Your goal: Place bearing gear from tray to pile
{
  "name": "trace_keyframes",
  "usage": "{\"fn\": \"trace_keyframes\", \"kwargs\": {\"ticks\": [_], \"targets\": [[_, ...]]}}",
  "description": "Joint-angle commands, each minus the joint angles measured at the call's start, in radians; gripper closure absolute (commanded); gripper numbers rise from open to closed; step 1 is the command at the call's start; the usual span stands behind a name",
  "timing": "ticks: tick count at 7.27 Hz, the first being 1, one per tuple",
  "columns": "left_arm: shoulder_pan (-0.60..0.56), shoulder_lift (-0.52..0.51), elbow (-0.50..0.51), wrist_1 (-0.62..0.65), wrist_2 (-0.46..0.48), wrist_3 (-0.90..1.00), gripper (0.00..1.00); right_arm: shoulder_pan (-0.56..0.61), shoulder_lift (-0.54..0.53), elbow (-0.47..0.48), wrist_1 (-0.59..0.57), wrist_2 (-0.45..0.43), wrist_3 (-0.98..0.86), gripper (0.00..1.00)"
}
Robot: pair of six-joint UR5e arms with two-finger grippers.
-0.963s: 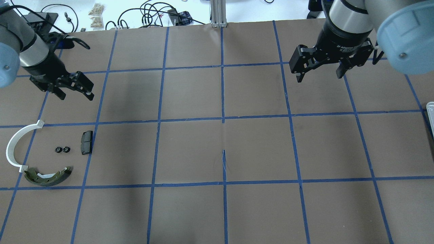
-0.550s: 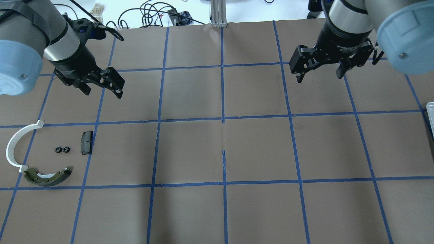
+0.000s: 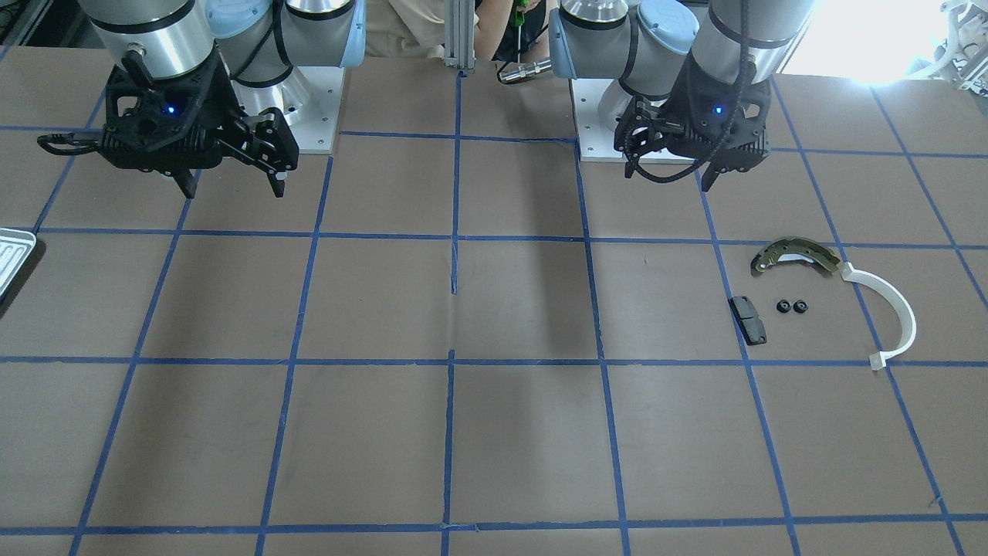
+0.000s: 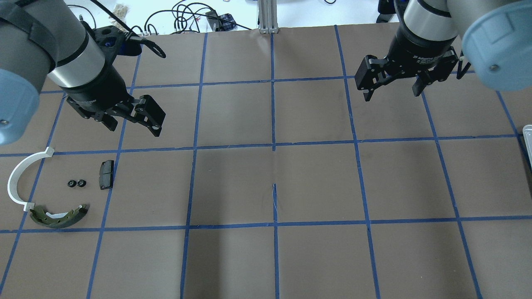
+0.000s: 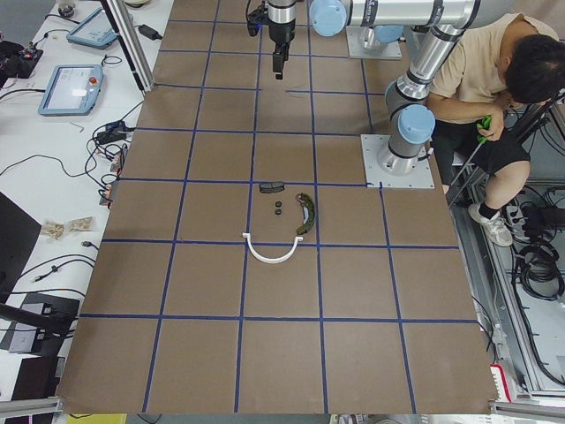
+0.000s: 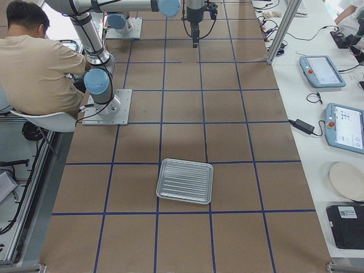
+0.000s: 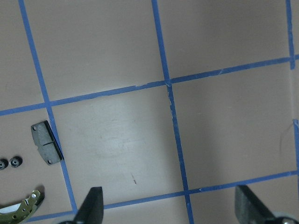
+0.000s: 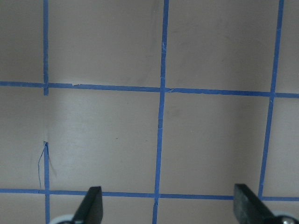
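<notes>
The silver ribbed tray [image 6: 185, 181] lies with nothing in it; only its corner shows at the overhead view's right edge [image 4: 528, 137]. The pile lies at the left: an olive brake shoe [image 4: 58, 216], a white arc [image 4: 18, 178], a dark pad [image 4: 106, 174] and two small black bearing gears [image 4: 76, 182] side by side between them. My left gripper [image 4: 135, 129] is open and empty, above the table beyond and right of the pile. My right gripper [image 4: 390, 96] is open and empty, high over the far right. The left wrist view shows the pad [image 7: 46, 143] and the gears [image 7: 16, 162] at lower left.
The table is brown paper with a blue tape grid. Cables and small items [image 4: 183, 18] lie on the white bench beyond the far edge. A seated person [image 6: 40, 62] is beside the robot's base. Tablets [image 6: 347, 126] lie on a side bench.
My left arm has swung from the far left edge toward the right and a little nearer, still open. The right arm and the parts have not moved.
</notes>
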Motion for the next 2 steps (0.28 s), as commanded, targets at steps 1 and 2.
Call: {"fn": "trace_keyframes", "kwargs": {"ticks": [1,2], "targets": [[-0.001,0.000,-0.001,-0.008,-0.006,-0.001,0.00,0.000,0.000,0.000,0.000,0.001,0.002,0.00],[-0.001,0.005,0.000,-0.008,-0.007,-0.001,0.00,0.000,0.000,0.000,0.000,0.000,0.002,0.00]]}}
